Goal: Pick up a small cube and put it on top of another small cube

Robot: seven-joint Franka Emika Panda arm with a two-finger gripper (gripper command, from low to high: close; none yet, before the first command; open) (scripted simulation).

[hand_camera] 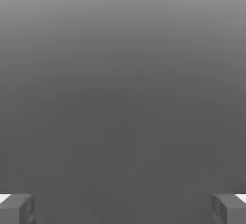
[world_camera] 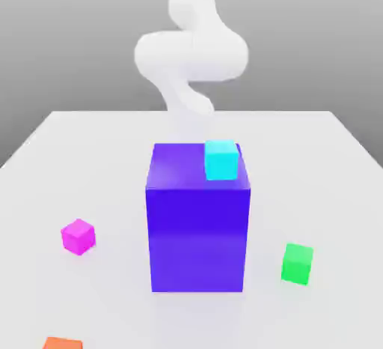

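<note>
Here, going from the exterior view's left, the small cube (world_camera: 78, 236) sits on the white table (world_camera: 329, 190), well apart from the big purple block (world_camera: 197, 224). A cyan cube (world_camera: 221, 159) rests on that block's top. A green cube (world_camera: 297, 263) lies toward the right. My gripper (hand_camera: 123, 209) stands spread wide, holding nothing.

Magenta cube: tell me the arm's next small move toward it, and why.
Probably swing the open gripper out over the magenta cube before lowering. The cube sits alone on the table at the exterior view's left of the big purple block, and nothing lies between the fingers in the hand view.
</note>
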